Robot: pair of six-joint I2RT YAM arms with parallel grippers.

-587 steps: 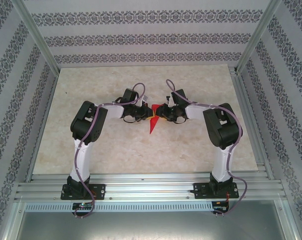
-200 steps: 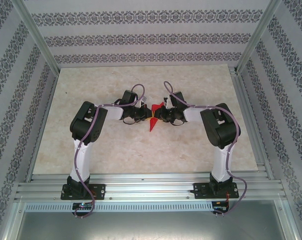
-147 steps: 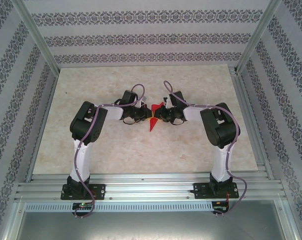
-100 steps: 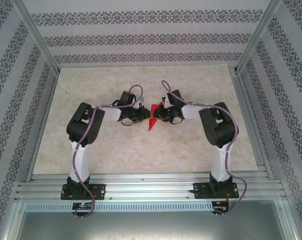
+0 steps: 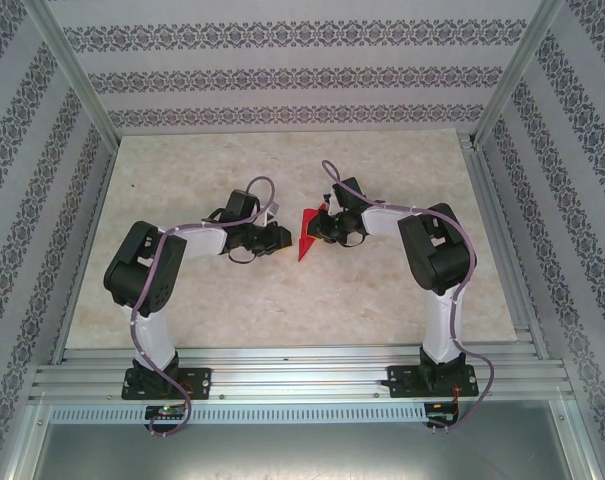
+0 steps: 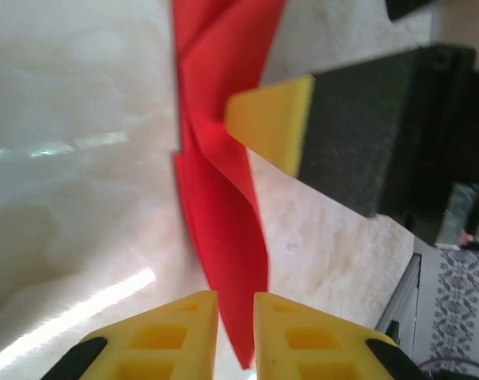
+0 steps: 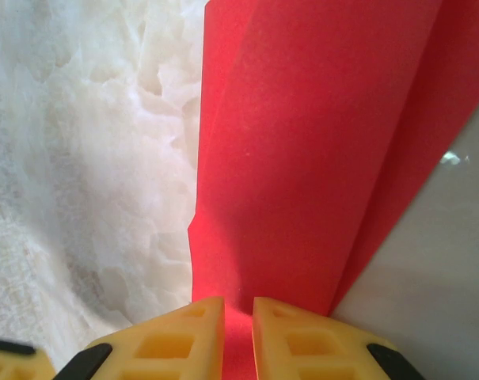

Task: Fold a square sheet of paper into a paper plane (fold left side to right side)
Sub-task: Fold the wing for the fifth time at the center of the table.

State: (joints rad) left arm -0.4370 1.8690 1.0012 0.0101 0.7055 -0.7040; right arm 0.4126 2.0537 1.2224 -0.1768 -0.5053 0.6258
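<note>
The paper plane (image 5: 307, 236), a narrow bright red wedge with creased layers, is near the middle of the surface (image 5: 282, 310), its sharp point toward the near side and its broad end toward the far side; whether it rests flat or is lifted a little I cannot tell. The left arm (image 5: 147, 275) reaches in from the near left, and the left tool (image 6: 236, 321) sits just beside the plane's left edge, apart from it in the top view. Its yellow fingers (image 6: 172, 336) stand a narrow slit apart, gripping nothing; in the left wrist view the red point shows beyond that slit. On the plane's right side, the right tool (image 7: 237, 317) stands slightly open on the plane, whose red layers run straight down into the gap between the two yellow fingers (image 7: 176, 336). The right arm (image 5: 437, 250) bends in from the near right.
</note>
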